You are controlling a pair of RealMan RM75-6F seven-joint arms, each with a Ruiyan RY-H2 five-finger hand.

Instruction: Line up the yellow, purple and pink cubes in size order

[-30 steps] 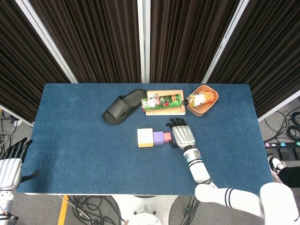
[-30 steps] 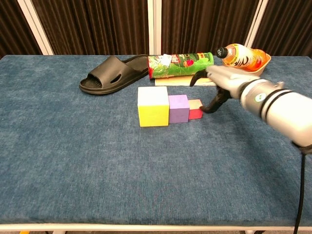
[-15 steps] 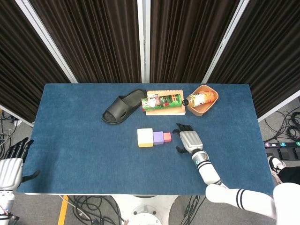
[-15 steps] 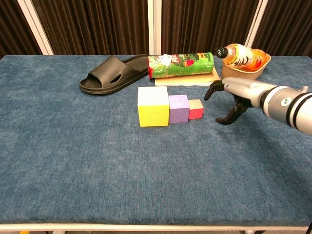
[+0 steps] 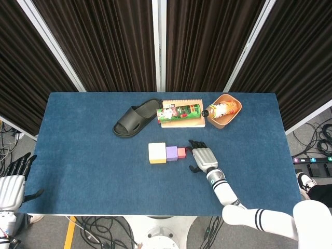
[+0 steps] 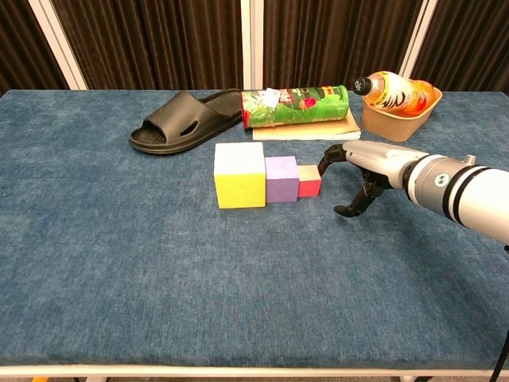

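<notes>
I am looking at three cubes sitting in a touching row on the blue surface [image 6: 119, 263], just in front of the green snack can [image 6: 296, 106]. The yellow cube [image 6: 239, 175] is the largest and sits farthest from my right hand [image 6: 359, 169]; the purple cube [image 6: 281, 178] is in the middle; the small pink cube [image 6: 309, 181] is at the end nearest that hand. The row's long axis is running side to side, roughly parallel to the can, stepping down in size toward my right hand.

I am holding that hand just beside the pink cube, fingers [image 6: 328, 156] spread and curled downward, gripping nothing; whether a fingertip is touching the cube, I cannot tell. My left hand [image 5: 11, 182] is hanging off the surface's edge, well apart from the can, fingers loosely spread and empty.

I am judging the cubes as light, rigid blocks with flat faces, likely to slide on the cloth. Pinching opposite side faces should hold best.
</notes>
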